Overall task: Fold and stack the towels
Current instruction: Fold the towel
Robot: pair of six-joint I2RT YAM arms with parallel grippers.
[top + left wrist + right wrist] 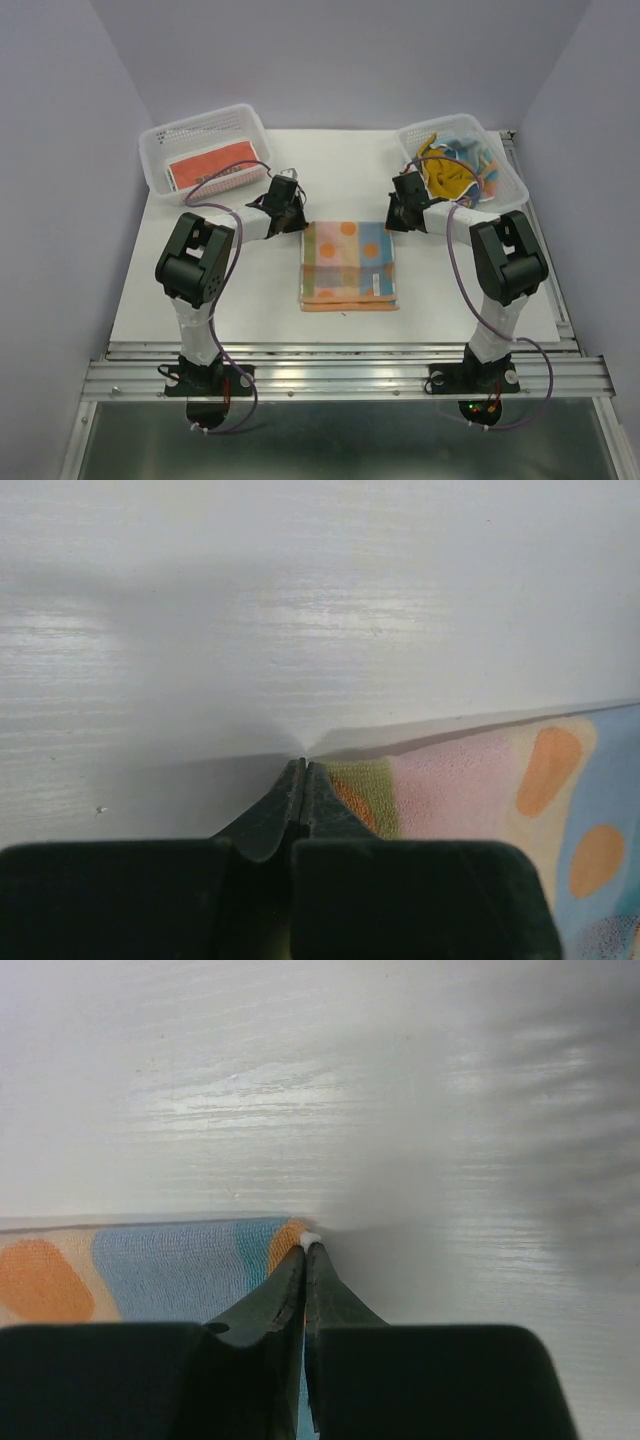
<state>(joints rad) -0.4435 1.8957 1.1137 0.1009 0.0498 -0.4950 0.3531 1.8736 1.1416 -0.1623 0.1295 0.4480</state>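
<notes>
the left hand (303, 768) is pinched shut on the upper left corner of the dotted towel (350, 265), and the right hand (305, 1248) on its upper right corner. the towel lies folded mid-frame on the bench (450, 290). an orange-red towel (205, 170) sits in the upper-left basket (200, 118), a heap (455, 165) in the upper-right basket (445, 127).

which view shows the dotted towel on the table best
Top external: the whole folded dotted towel lies flat with all its edges visible. The left wrist and right wrist views each catch only one corner of it.
</notes>
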